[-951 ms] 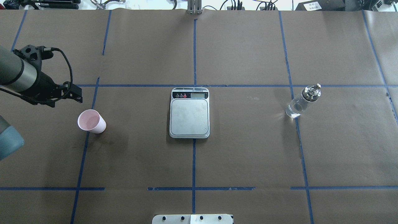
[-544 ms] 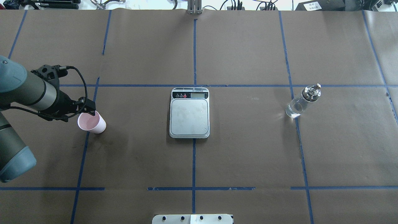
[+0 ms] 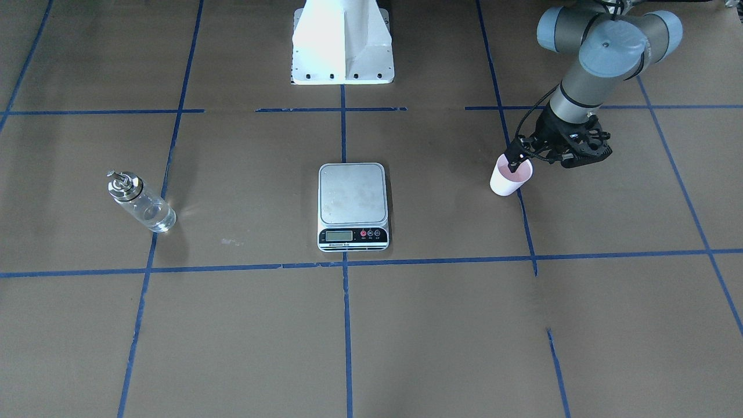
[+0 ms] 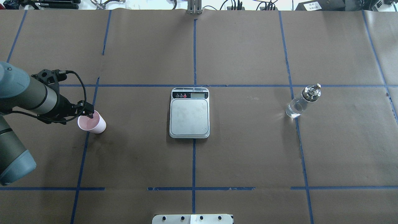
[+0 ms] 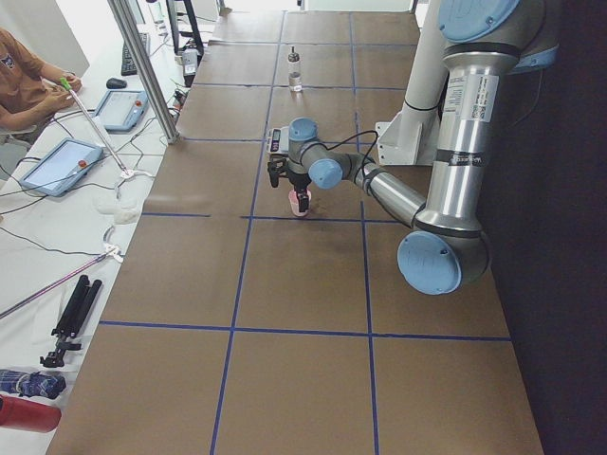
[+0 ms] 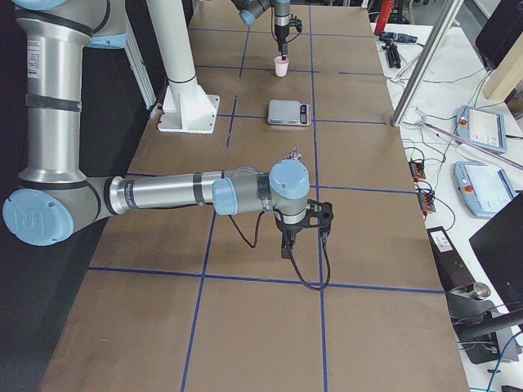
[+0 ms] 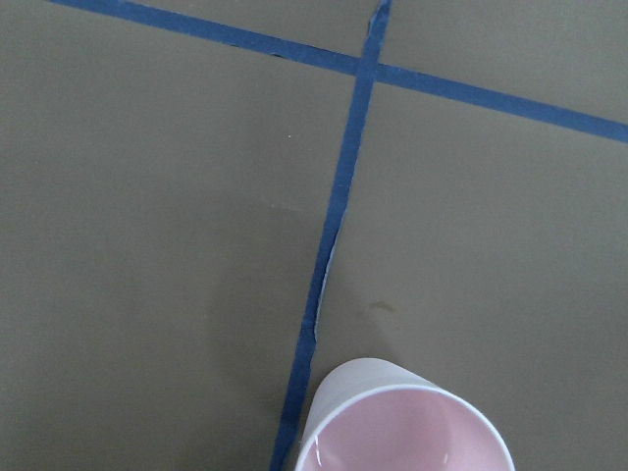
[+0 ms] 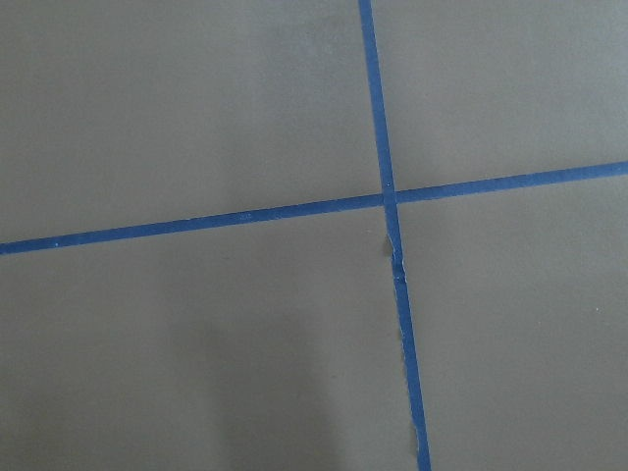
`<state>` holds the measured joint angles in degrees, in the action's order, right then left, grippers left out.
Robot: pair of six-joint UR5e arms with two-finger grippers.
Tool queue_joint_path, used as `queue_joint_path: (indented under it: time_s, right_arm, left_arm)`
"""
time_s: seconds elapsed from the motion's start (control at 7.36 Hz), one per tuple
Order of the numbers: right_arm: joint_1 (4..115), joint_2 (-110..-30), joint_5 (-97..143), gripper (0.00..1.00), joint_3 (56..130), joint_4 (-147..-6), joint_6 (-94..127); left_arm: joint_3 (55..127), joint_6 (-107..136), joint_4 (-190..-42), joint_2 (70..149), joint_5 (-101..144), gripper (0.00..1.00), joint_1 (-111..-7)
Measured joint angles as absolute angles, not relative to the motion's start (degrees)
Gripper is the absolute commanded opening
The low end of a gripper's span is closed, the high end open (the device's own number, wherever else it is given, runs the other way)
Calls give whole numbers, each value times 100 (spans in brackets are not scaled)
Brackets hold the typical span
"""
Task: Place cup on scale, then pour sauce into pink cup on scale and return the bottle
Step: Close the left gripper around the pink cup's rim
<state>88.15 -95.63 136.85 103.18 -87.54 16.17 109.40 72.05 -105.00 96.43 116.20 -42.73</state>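
Left claw [image 4: 90,114] lower, at tapered paper cup [image 4: 93,123] rim

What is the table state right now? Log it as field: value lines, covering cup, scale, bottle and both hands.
cup: pink paper cup, upright on the table, to the robot's left of the scale, not yet on it
scale: digital kitchen scale, centre of the table
bottle: glass bottle with metal spout, upright, to the robot's right of the scale, untouched
left hand: at the cup's rim, one finger over its mouth; open, not gripping
right hand: away from all three, seen only from the side; open
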Motion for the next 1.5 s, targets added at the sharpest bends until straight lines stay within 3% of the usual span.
queue_joint_path:
  time_s: [0.27, 0.54, 0.68, 1.09, 1.22, 1.5]
  right_arm:
    - [8815, -9562, 13685, 100, 10318, -8754, 1617]
    - [8815, -9552, 13685, 100, 10319, -8754, 1617]
    - [8815, -9542, 13685, 100, 10318, -8754, 1617]
    - [8815, -9528, 13685, 100, 10326, -8754, 1617]
    - [8815, -9528, 13685, 100, 10326, -8754, 1617]
    - [8815, -9527, 13685, 100, 10327, -8754, 1617]
  left_arm:
    - [10835, 7205, -10622, 9603, 11612, 99, -4263]
    - [10782, 7207, -10649, 9603, 11611, 92, -4180]
    - [10775, 7207, -10651, 9605, 11610, 79, -4148]
    - [10782, 7220, -10652, 9606, 11610, 14, -4124]
    - [10783, 7237, -10652, 9606, 11606, 0, -4123]
    - [10783, 7264, -10647, 9610, 11538, 0, -4116]
